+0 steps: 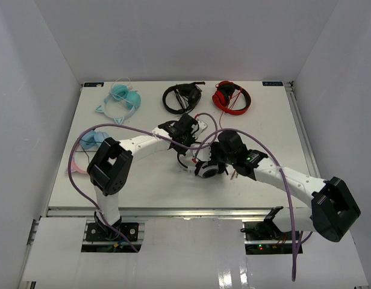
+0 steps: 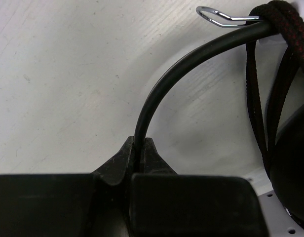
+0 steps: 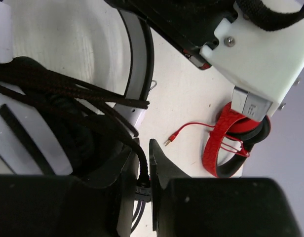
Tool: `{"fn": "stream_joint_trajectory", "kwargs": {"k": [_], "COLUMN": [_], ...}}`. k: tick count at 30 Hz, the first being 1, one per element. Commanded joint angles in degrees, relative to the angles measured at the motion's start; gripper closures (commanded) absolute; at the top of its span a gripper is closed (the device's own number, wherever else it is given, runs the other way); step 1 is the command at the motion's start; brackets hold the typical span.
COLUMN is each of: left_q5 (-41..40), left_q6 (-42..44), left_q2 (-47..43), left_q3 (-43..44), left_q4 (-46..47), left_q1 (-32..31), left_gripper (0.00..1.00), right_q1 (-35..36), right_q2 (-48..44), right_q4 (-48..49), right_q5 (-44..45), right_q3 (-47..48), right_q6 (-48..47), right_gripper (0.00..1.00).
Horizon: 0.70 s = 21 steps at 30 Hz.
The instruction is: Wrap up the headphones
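**At desk centre: wrap seems midway, both hands pinching**

Just toward 5 o'clock of the desk's (image 1: pixel 143 186) middle lie the headphones (image 1: pixel 205 169). The left hand (image 2: pixel 139 144) is clamped tight on their smooth black band (image 2: pixel 191 59). The right hand (image 3: pixel 144 148) is closed around the braided cable (image 3: pixel 141 163). Next, I'd guess, comes another loop laid round the headphones without slack. I can read no writing.
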Motion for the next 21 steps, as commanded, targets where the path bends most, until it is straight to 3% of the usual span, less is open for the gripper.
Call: {"fn": "stream_joint_trajectory", "kwargs": {"k": [1,6,9,21], "left_q5": [4.41,6.98,9.30,15.22], "left_q6": [3.58,3.14,2.68,-3.51], "left_q2": [-0.02,-0.98,-2.03,-6.08], "left_q3": [0.83,-0.37,-1.84,-5.52], "left_q4": [-4.62,-4.34,-3.70,-0.09], "left_q1": [-0.05,0.25,1.09,9.34], "left_gripper": [1.00,1.00,1.00,1.00], "right_q1": [0.26,0.27,-0.24,-9.75], "right_q2": [1.60,4.78,6.26,-0.93], "right_q4": [9.55,16.31,21.68,9.49], "right_q5": [7.31,9.52,10.54,-0.82], "right_q3": [2.28,0.02,-1.73,-1.71], "right_q6": [-7.76,-12.72,-14.02,-6.14], "right_gripper": [0.77,0.53,0.44,0.34]}}
